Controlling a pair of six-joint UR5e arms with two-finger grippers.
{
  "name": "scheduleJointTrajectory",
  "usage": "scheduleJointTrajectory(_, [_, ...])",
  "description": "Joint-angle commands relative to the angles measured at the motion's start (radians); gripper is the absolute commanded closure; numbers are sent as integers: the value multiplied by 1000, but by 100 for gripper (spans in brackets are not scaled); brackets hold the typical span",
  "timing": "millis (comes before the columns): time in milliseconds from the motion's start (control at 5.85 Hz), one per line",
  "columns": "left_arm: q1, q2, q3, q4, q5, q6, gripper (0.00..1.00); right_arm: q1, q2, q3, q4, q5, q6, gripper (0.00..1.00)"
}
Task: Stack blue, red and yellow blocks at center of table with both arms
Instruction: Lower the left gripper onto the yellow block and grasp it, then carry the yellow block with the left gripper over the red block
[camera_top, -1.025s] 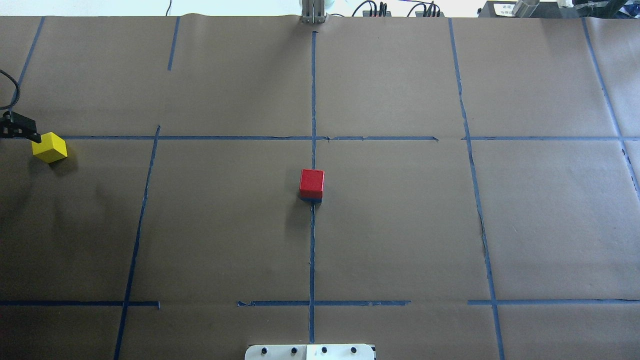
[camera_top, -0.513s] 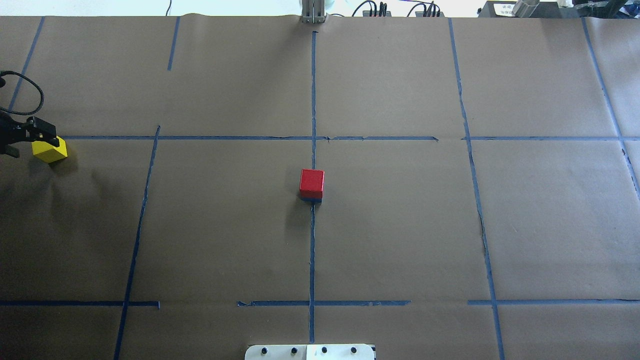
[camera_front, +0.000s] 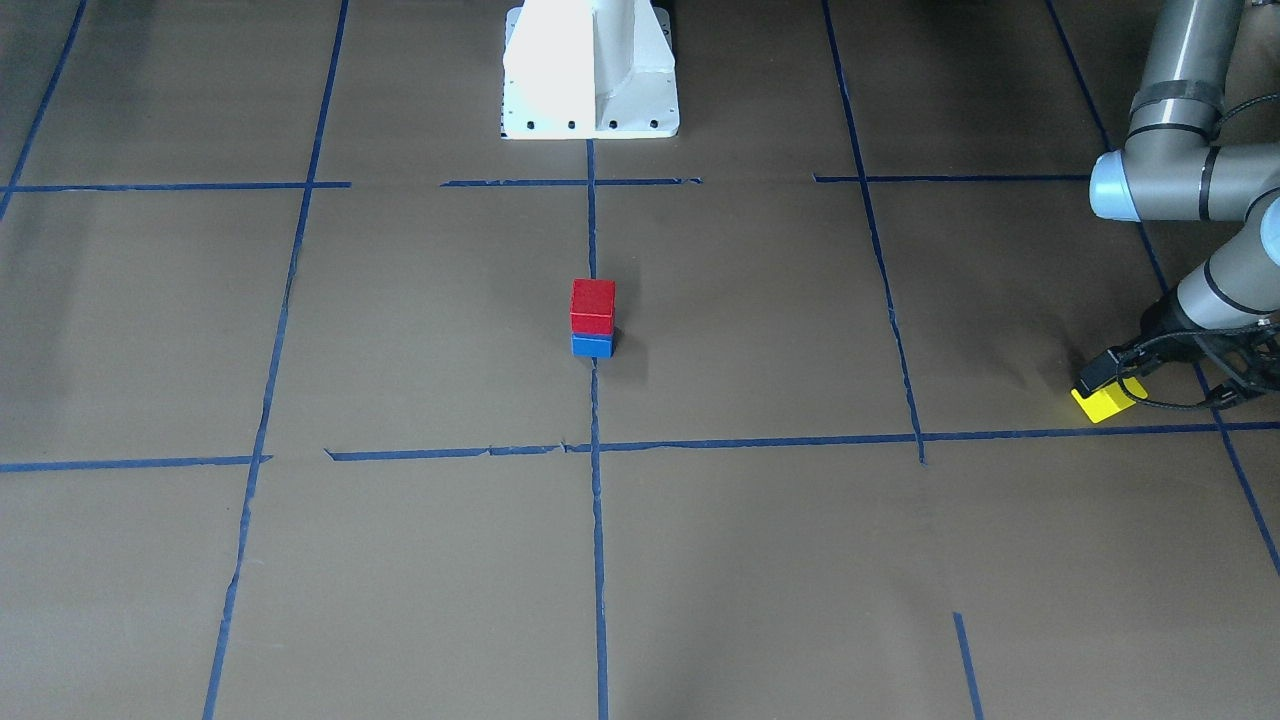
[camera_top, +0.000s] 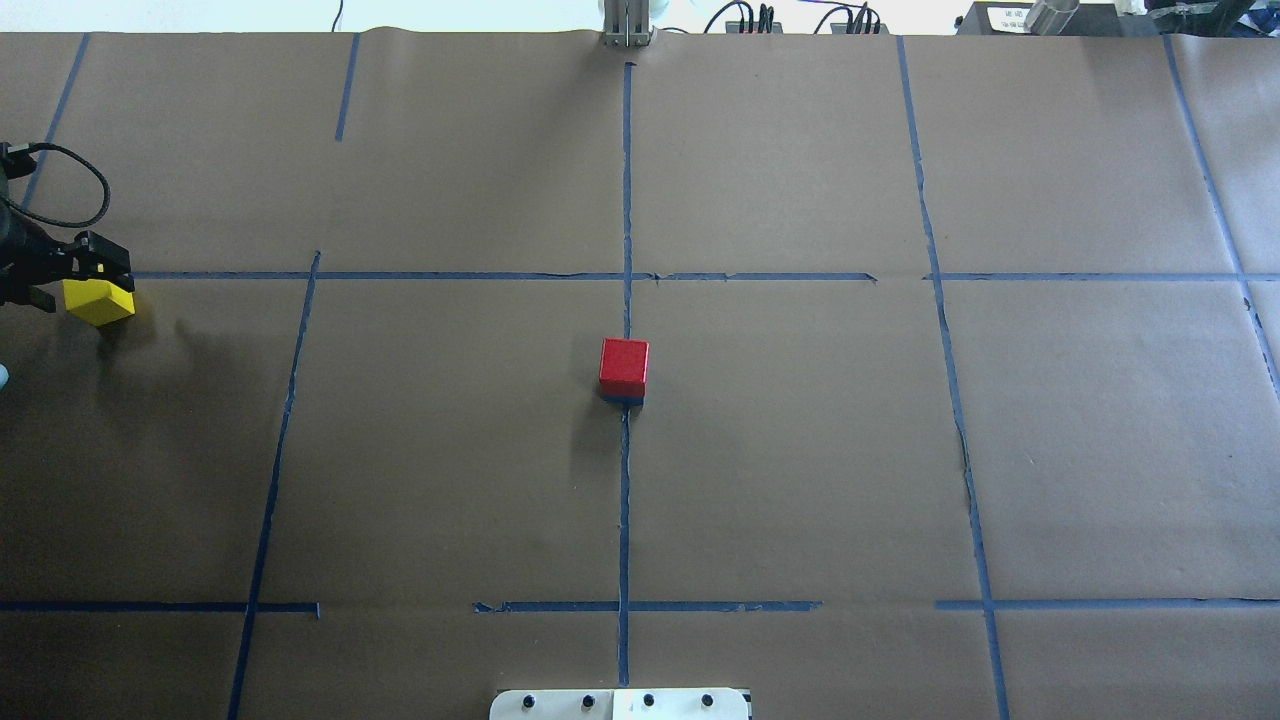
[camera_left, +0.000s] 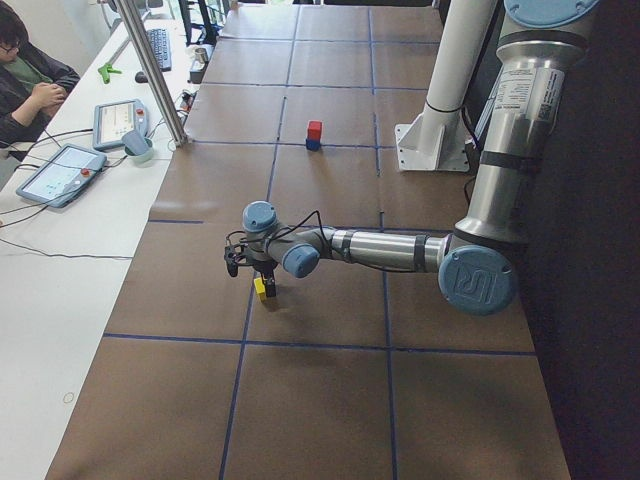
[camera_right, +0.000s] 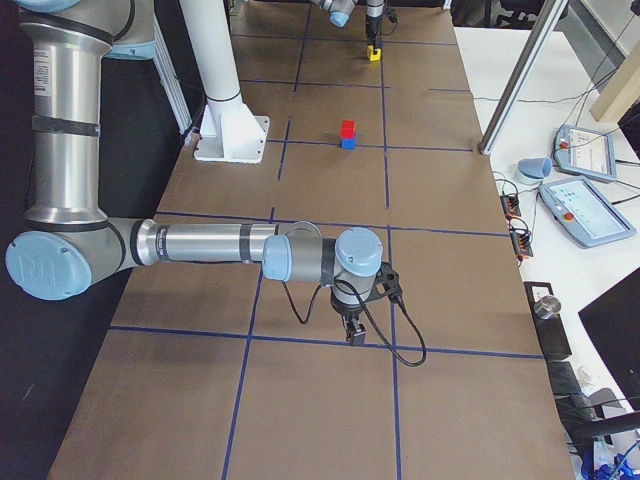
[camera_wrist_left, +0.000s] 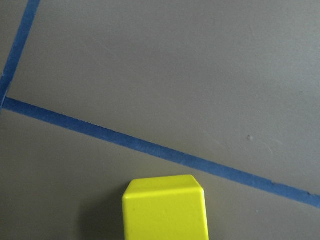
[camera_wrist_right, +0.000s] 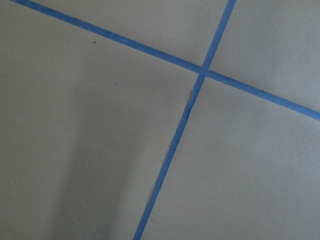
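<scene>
Faintly, UR logo on left arm

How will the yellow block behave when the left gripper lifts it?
Likely rigid: the yellow block shows crisp faces with rounded edges. Its smooth surface may slip unless squeezed on flat sides. It sits flat on the table, so rolling seems unlikely.
</scene>
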Motion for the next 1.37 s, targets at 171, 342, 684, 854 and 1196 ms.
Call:
scheduleJointTrajectory(171, [40,-9,22,0,63,5,38,0,0,0,0,0,0,0])
scheduleJointTrajectory(342, [40,-19,22,3,62,8,93,0,0,0,0,0,0,0])
scheduleJointTrajectory(684, [39,-39,-5,18,62,44,100,0,0,2,0,2,1,0])
scheduleJointTrajectory(854, [40,-83,-72,81,63,46,100,0,0,2,0,2,2,0])
scheduleJointTrajectory(1196, [171,-236,-233,306,95,49,100,0,0,3,0,2,2,0])
